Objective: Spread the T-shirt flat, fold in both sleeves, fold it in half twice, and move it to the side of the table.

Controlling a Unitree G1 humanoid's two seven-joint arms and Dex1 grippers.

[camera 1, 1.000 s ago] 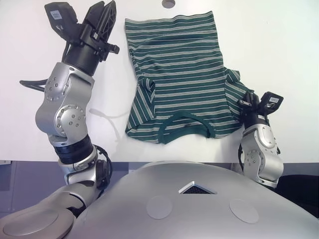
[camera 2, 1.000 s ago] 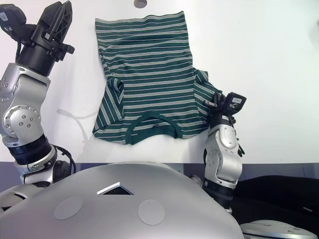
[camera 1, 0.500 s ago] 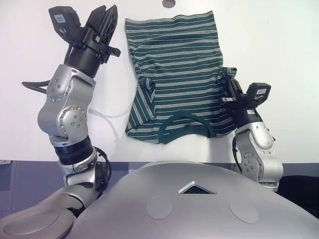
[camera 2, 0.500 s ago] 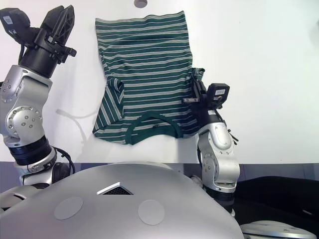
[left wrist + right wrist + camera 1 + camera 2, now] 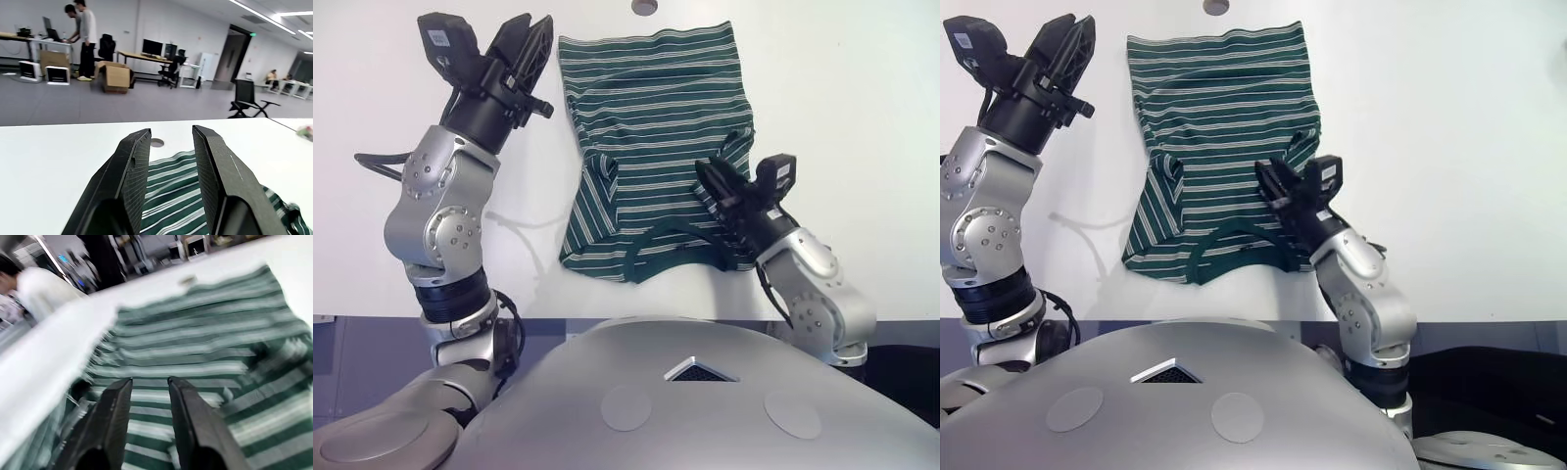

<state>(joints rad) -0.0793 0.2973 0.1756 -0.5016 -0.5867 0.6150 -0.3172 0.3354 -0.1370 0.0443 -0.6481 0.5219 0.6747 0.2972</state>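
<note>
Right wrist view: T-shirt (image 5: 205, 345) under gripper (image 5: 149, 383)

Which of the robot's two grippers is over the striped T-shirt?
The right gripper, which hangs above the T-shirt near its collar; the left gripper is raised beside it, over the table.

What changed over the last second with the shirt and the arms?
The right gripper swung inward from the right edge of the T-shirt and is now over its body, jaws apart. The right sleeve, which stuck out sideways, now lies folded in. The left gripper stayed raised beside the shirt's far left corner, jaws open; the rest of the shirt lay unmoved.
</note>
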